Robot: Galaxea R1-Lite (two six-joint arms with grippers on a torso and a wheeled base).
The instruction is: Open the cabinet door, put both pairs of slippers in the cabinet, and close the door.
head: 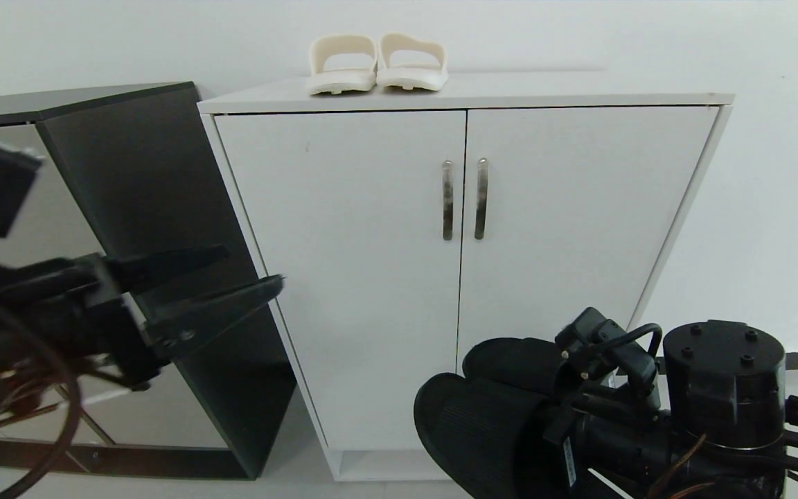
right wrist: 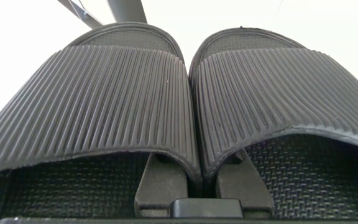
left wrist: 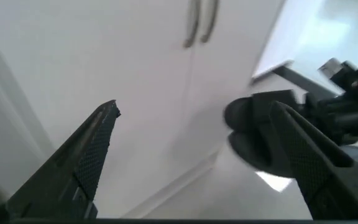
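Two black slippers (head: 482,409) clamped in the right gripper (right wrist: 201,190); left gripper (head: 252,267) spread apart; cream slippers (head: 377,64) near the front edge atop the closed cabinet (head: 343,291).

The cabinet (head: 343,277) was set at the centre of the head view, its two handles (head: 447,201) placed side by side where the doors met. One pair of slippers (head: 377,66) was laid on its top at 12 o'clock. A mirrored unit (head: 156,208) was stood against it at 9 o'clock, with the left gripper (head: 253,267) held before that unit. The second pair of slippers (head: 482,416) was held at 5 o'clock, before the cabinet's lower part, on the right gripper (right wrist: 201,190).
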